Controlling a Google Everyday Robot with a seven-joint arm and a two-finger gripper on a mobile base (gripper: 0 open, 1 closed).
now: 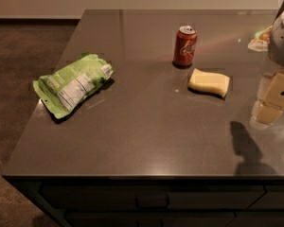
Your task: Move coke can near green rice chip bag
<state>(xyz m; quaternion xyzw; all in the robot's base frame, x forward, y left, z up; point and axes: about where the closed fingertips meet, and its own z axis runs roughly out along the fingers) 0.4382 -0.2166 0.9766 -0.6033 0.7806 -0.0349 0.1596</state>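
Observation:
The coke can [185, 46], red with white script and a silver top, stands upright on the dark table [146, 136] toward the back middle. The green rice chip bag [73, 84], light green and wrinkled with a white label panel, lies flat near the table's left edge. My gripper [273, 103] hangs over the table's right side, well to the right of the can and in front of it. Its pale fingers [279, 91] stand apart and hold nothing. The arm above it is cut off by the right edge of the view.
A pale yellow sponge block [209, 82] lies just in front and to the right of the can. A small pale object [259, 40] sits at the far right back. The table's left edge drops to brown carpet [14, 79]. Drawers [151, 200] run below the front edge.

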